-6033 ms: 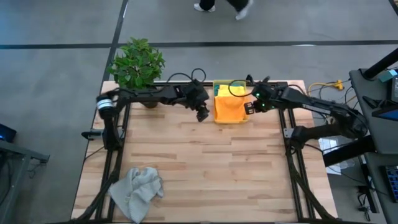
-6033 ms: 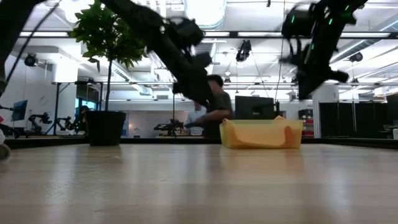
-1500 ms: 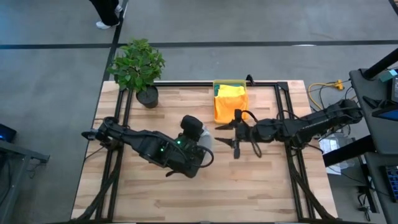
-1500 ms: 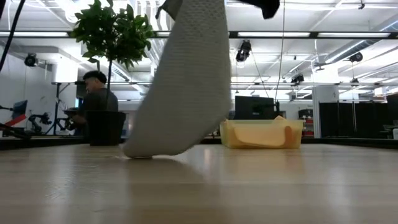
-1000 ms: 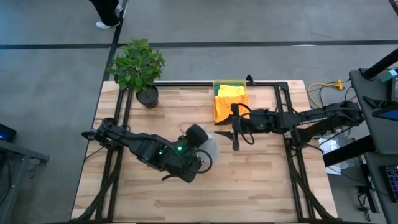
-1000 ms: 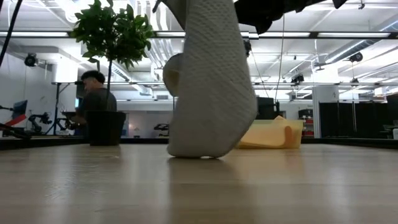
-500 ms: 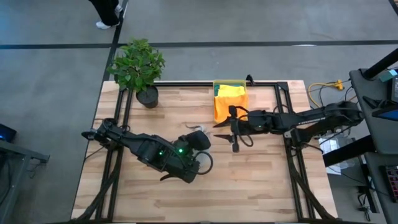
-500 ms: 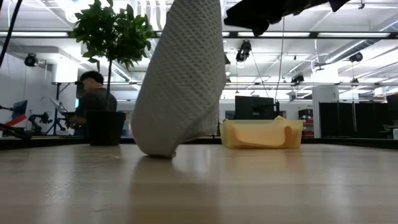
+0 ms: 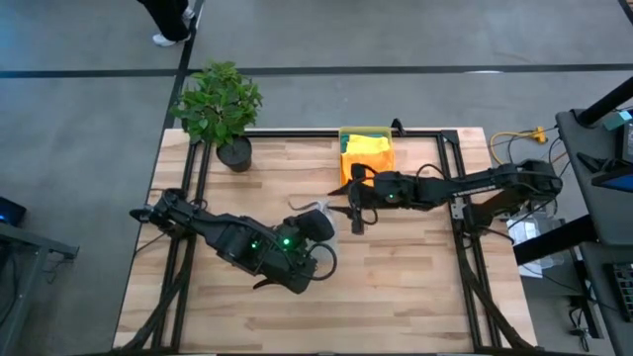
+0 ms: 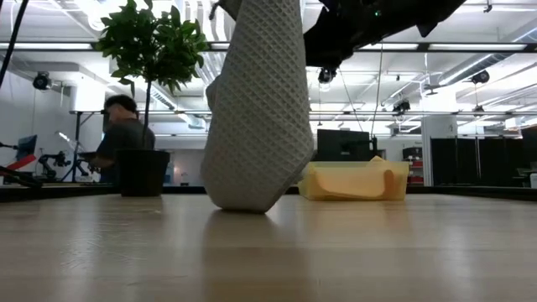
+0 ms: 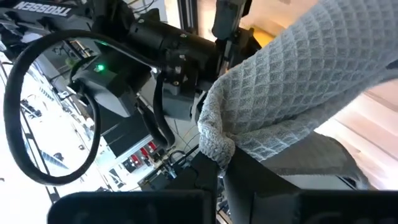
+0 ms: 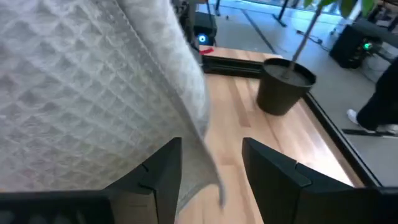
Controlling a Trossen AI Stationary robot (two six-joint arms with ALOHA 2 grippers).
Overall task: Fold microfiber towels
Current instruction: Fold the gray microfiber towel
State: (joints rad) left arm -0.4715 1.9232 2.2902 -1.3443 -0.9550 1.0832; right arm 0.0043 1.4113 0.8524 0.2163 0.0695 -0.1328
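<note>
Since a moment ago your right gripper (image 9: 352, 210) is reaching further left, closing on the hanging cloth, while your left gripper (image 9: 318, 223) is staying near mid-table. Nearest you, that left gripper is pinching the light grey towel (image 10: 256, 109) by an upper edge, fingers fully closed on it, and lifting it so the cloth is draping down with its bottom fold just brushing the table (image 9: 396, 287); holding it high is letting the weave hang straight so a free edge can be found. Just beyond it, your right gripper is coming in with fingers (image 12: 273, 171) spread fairly wide and empty, one hanging edge lying between them, probably to take a second corner. Farther back, the yellow bin (image 9: 366, 133) is holding the yellow towel (image 9: 368, 146) and an orange one (image 9: 362, 170), already folded.
</note>
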